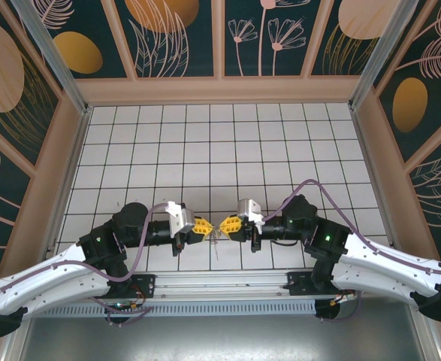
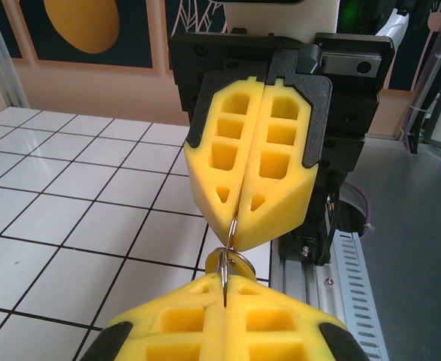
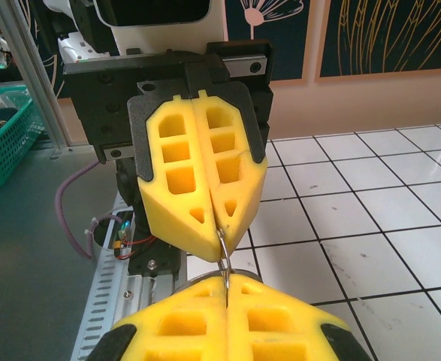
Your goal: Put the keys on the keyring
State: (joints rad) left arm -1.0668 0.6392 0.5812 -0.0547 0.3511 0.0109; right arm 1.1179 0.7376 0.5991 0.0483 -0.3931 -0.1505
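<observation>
Both grippers meet tip to tip well above the white tiled table, near its front edge. My left gripper (image 1: 207, 226) (image 2: 225, 289) is shut on a thin silvery wire loop, the keyring (image 2: 232, 229) (image 3: 224, 252). The right gripper (image 1: 224, 225) (image 3: 226, 289) faces it and is shut on the same loop from the other side, so only a short arc of wire shows between the yellow fingertips. A small brass-gold key (image 2: 244, 262) hangs at the loop just past my left fingertips. Thin metal keys (image 1: 215, 239) dangle below the gap; their shapes are too small to make out.
A perforated aluminium rail (image 2: 355, 286) runs along the table's near edge right below the grippers. Pink-framed patterned walls (image 1: 220, 86) close the table on three sides. A green basket (image 3: 6, 135) stands off the table beyond the left arm. Open tiles (image 1: 220, 150) stretch behind the grippers.
</observation>
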